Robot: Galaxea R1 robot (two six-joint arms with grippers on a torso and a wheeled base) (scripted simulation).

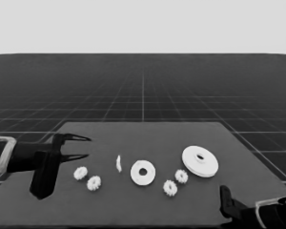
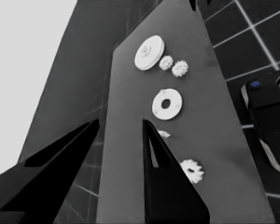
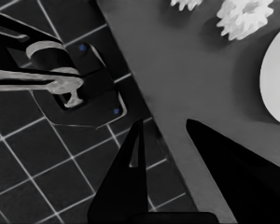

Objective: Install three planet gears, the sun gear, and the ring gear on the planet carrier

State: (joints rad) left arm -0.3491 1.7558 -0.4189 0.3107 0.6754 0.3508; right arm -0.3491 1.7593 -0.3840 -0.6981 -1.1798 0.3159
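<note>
Fingers spread and empty, our left gripper [image 1: 81, 147] waits level over the table's [image 1: 133, 205] left end; our right gripper [image 3: 163, 140], likewise parted, sits parked low.

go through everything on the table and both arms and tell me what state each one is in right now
Left tool: open, holding nothing, over the table's left end.
Right tool: open, holding nothing, at the near right corner.
Smaller round part: flat on the table, nothing on it.
Larger round part: flat on the table, not installed.
Four gears: loose, two left of the smaller round part, two right.
Thin white piece: loose.
</note>
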